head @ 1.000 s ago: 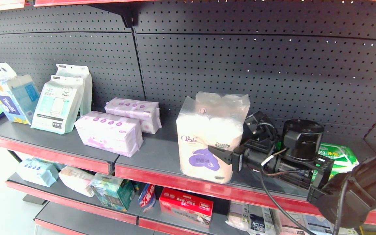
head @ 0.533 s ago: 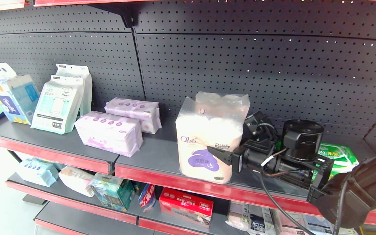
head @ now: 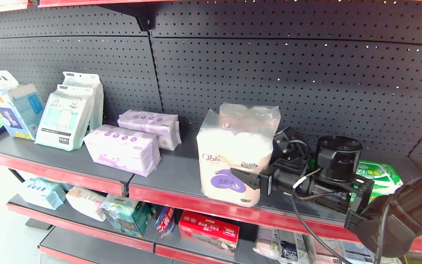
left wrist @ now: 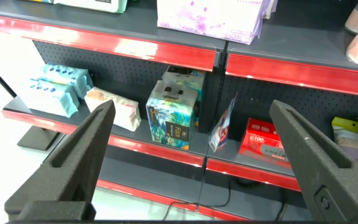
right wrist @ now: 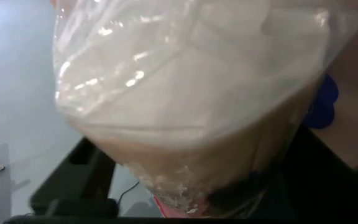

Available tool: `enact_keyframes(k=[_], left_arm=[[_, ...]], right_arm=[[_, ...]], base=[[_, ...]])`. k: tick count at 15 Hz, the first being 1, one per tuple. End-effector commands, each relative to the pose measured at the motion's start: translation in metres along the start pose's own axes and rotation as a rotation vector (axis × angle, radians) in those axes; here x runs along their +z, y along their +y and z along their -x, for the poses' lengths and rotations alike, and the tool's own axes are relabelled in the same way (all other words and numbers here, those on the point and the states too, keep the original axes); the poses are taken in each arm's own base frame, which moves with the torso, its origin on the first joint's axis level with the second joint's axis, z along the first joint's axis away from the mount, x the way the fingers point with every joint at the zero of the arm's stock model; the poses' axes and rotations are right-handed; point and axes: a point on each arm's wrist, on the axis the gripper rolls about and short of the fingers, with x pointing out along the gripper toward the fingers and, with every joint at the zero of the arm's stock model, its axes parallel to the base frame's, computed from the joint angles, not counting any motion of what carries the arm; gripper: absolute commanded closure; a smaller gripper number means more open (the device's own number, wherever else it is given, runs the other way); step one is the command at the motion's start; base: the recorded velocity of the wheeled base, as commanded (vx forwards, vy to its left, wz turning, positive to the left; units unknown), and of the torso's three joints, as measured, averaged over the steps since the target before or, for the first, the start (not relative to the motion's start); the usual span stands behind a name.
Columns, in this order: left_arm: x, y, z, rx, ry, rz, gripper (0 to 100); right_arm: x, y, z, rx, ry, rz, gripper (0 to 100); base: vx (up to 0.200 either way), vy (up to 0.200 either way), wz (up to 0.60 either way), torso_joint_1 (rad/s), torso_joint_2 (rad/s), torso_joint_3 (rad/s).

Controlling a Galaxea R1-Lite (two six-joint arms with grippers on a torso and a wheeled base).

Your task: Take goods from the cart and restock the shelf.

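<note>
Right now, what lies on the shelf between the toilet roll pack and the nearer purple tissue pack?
Nothing: in the head view, bare shelf separates the toilet roll pack and the nearer purple tissue pack.

Location: a shop aisle. Tiered shelves [head: 181, 172] with red front edges and a black perforated back panel [head: 306, 80] carry packaged tissue goods [head: 123, 148], with more boxed stock [head: 208, 230] on the lower tiers.
</note>
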Motion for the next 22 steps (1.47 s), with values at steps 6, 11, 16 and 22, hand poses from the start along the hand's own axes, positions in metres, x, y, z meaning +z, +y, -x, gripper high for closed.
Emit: enact_keyframes(k=[6,11,16,22], left_arm=[[0.0,0.0,0.0,0.001,0.001,0.0,0],[0.0,0.0,0.0,0.001,0.001,0.0,0],[0.0,0.0,0.0,0.001,0.001,0.0,0],[0.0,0.0,0.0,0.0,0.001,0.0,0]], right_arm=[[0.001,-0.001,0.004,-0.009,-0.004,-0.004,0],[-0.001,-0.008,0.019,-0.042,0.011,-0.014,0],[-0.001,-0.011,0.032,-0.061,0.018,-0.017,0],[0.004,-0.006,0.048,-0.061,0.002,-0.011,0]], base=[[0.0,0.0,0.0,0.0,0.0,0.0],[0.0,0.0,0.0,0.0,0.0,0.0],[0.0,0.0,0.0,0.0,0.0,0.0],[0.0,0.0,0.0,0.0,0.0,0.0]])
